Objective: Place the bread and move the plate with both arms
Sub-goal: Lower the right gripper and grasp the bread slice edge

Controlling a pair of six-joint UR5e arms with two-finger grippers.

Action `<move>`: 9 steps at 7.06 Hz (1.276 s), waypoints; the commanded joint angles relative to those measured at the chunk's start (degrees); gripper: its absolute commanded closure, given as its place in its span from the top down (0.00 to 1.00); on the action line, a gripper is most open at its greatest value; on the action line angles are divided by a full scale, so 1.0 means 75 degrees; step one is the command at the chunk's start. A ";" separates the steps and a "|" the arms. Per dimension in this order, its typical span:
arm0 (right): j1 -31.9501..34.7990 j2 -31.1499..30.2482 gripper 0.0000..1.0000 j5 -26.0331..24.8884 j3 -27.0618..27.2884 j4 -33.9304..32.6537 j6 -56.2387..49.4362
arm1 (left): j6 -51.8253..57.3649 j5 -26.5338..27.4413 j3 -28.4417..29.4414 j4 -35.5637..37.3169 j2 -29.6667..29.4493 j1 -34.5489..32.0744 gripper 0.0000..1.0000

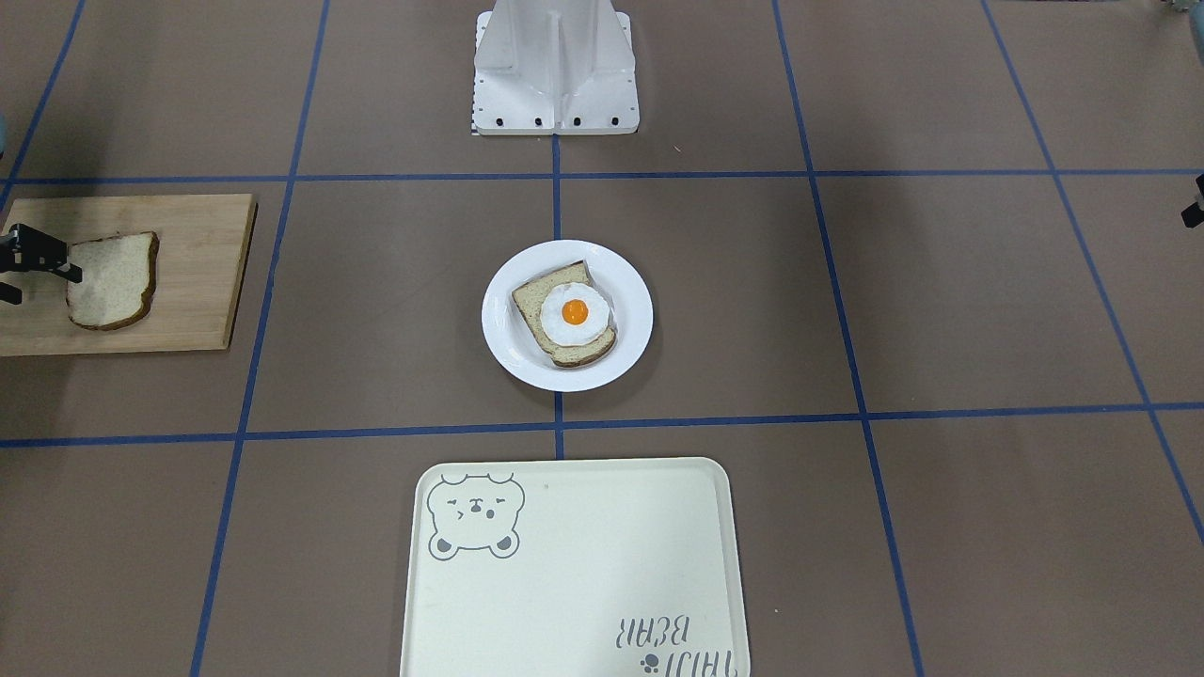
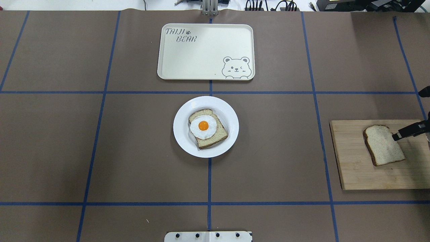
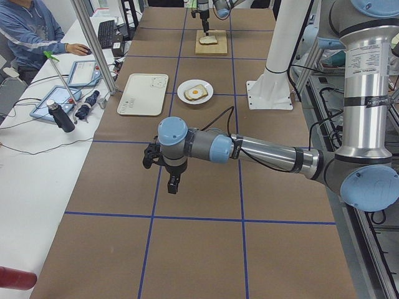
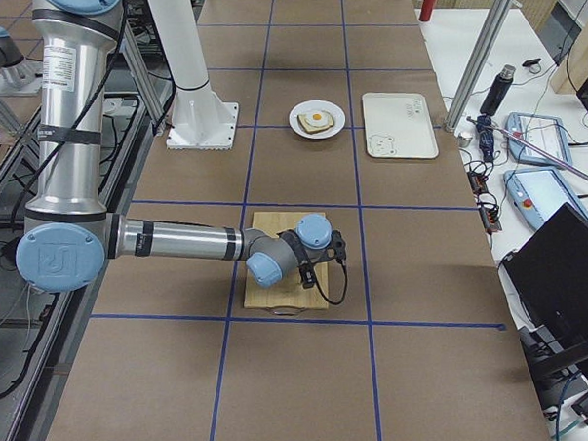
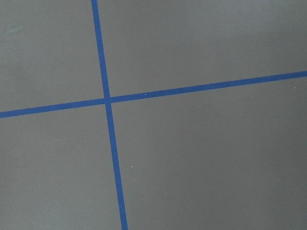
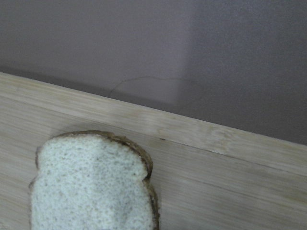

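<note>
We see the near arm, the right arm (image 4: 178,243), reach from its blue shoulder cap at nine o'clock across to the middle of the table, where its wrist bends down over a wooden board (image 4: 278,299). The right gripper (image 4: 307,276) points down at the board; from here we cannot tell how its jaws stand. At twelve o'clock from the board, well apart, sits the plate (image 4: 335,112), carrying an egg-topped slice (image 4: 316,119). Near the plate, at its three o'clock, lies a cream tray (image 4: 399,113). At the plate's nine o'clock stands a white pedestal (image 4: 196,98). Along the three o'clock side runs a white bench (image 4: 457,47) with a dark bottle (image 4: 494,90), a tablet (image 4: 538,132) and a black laptop (image 4: 560,277).
</note>
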 commanded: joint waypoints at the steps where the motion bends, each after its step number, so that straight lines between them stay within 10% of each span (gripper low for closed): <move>1: -0.0049 0.0021 0.59 0.0005 -0.0021 0.0080 0.0222 | -0.0003 -0.0004 -0.0017 0.0000 0.0000 0.0000 0.98; 4: -0.0166 0.0033 0.56 0.0017 0.0142 0.0080 0.0235 | 0.0009 0.0008 -0.0018 0.0000 0.0000 0.0000 0.98; 6: -0.0178 0.0022 0.06 0.0017 0.0143 0.0080 0.0223 | 0.0009 0.0008 -0.0017 0.0000 0.0011 0.0000 0.98; 9: -0.0190 -0.0025 0.00 0.0029 0.0166 0.0370 0.0281 | -0.0003 -0.0004 -0.0029 0.0011 0.0011 0.0000 0.98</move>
